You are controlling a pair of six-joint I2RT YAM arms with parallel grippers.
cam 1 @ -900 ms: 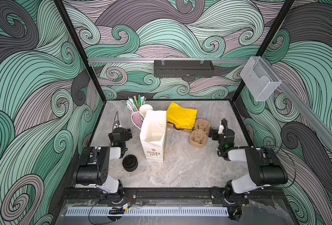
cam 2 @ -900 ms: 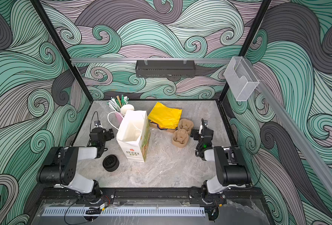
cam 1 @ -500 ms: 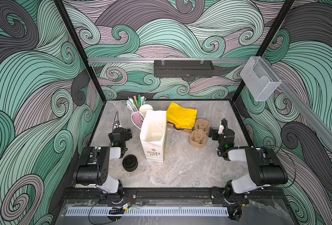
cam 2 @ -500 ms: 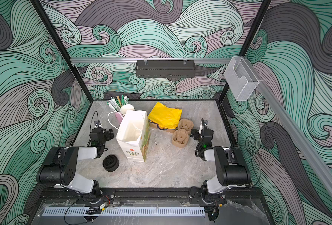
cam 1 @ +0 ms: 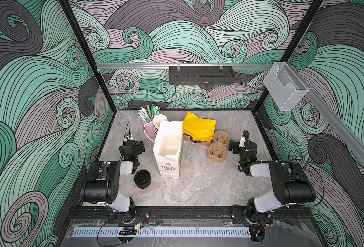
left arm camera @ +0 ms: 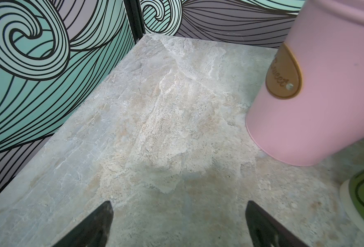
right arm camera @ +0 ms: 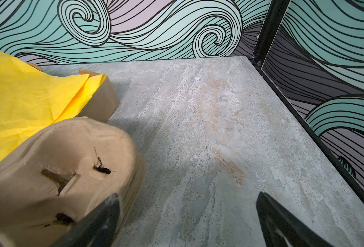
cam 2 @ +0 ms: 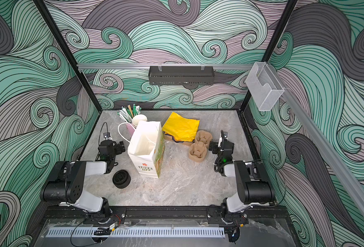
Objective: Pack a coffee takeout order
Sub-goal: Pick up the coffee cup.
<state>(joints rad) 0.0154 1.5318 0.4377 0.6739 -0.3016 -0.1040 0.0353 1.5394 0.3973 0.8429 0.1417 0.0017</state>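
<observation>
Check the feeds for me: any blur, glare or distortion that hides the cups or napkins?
Both top views: sharp, even light, no glare; the paper bag half hides the cup stack. Left wrist: pink cup stretched by the wide lens. Right wrist: cup carrier slightly soft up close; yellow napkins bright, not washed out.

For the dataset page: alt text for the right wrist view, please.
The right gripper, jaws wide open and empty, hovers over bare marble tabletop. A stack of brown pulp cup carriers sits close by one finger, with yellow napkins draped over a cardboard box behind it.
</observation>
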